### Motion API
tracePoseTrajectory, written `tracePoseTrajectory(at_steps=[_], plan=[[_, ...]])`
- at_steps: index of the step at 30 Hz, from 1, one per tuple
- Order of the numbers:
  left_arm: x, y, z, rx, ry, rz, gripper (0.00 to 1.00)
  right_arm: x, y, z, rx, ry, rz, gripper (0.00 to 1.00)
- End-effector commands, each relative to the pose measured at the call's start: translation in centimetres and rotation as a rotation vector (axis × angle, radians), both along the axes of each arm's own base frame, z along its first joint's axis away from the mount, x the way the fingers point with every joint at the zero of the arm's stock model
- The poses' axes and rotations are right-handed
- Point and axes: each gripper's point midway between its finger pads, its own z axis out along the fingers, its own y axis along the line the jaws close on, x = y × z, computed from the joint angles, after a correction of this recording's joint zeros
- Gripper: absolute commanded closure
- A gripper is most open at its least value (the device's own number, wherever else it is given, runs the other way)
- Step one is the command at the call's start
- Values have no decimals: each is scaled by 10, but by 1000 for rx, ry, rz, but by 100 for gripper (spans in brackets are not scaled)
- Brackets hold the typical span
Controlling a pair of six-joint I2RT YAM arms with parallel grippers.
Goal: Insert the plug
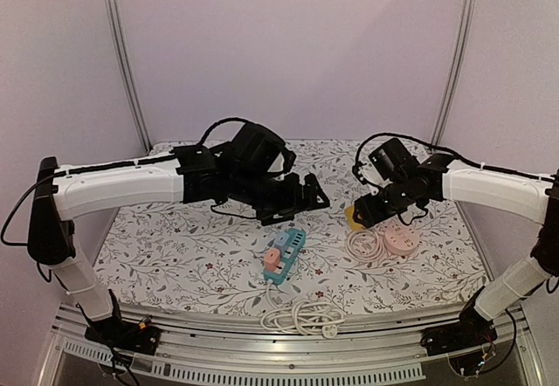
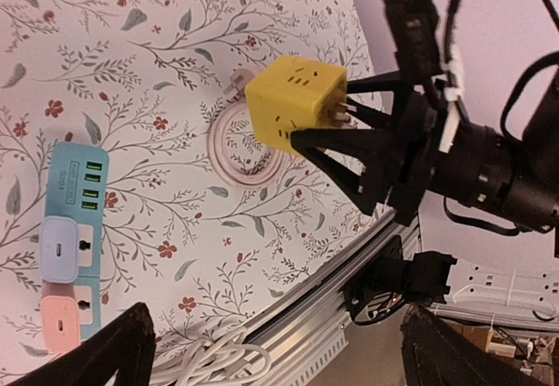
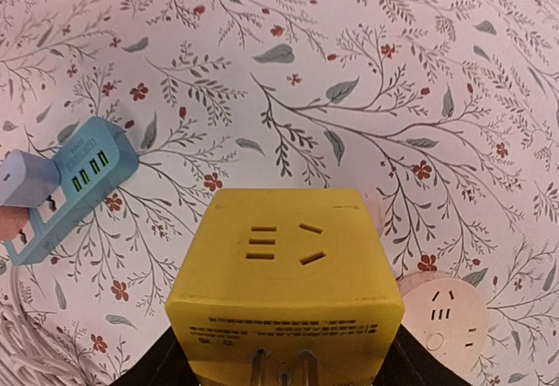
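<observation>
Floral cloth covers the bench (image 1: 175,255), which carries a blue power strip (image 1: 286,255) near the middle and a pink round socket (image 1: 403,240) to its right.

The yellow cube (image 2: 293,106) is off the bench, clamped by its sides in the right claw (image 2: 325,113). Its metal prongs (image 2: 343,111) point back toward that claw's wrist. The left wrist view shows it hanging above the pink socket's coiled cord (image 1: 363,244). It touches no outlet.

The left claw (image 1: 299,196) hovers just beyond the strip with its fingers spread wide and nothing between them.

The strip already has a pink adapter (image 2: 61,323) and a pale lilac adapter (image 2: 59,248) seated at its near end. A loose white cord (image 1: 301,316) lies at the bench's front edge.

By my reading, the pickup is done and the insertion is not. The cube is secured but well clear of any receptacle, and its prongs face away from the bench. It probably needs turning or a regrip before it can be aligned and pushed home. Whether the strip or the round socket is the target, I cannot tell.
</observation>
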Motion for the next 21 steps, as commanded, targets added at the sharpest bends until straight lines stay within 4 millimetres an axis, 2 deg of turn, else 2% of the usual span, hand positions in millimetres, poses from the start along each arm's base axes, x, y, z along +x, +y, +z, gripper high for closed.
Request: tracePoseTrajectory(at_steps=[1, 4, 5, 10, 15, 21], plan=[[12, 12, 20, -56, 61, 112, 1, 13, 20, 88, 214, -259, 65, 66], [18, 8, 37, -150, 96, 146, 1, 10, 27, 120, 341, -400, 114, 65], [20, 6, 43, -189, 110, 156, 1, 4, 29, 137, 403, -455, 144, 65], [29, -6, 90, -420, 132, 157, 1, -21, 34, 195, 618, -682, 261, 65], [34, -16, 139, -627, 117, 87, 1, -37, 41, 218, 697, -741, 355, 66], [39, -21, 158, -734, 170, 43, 0, -55, 50, 238, 766, -808, 481, 66]])
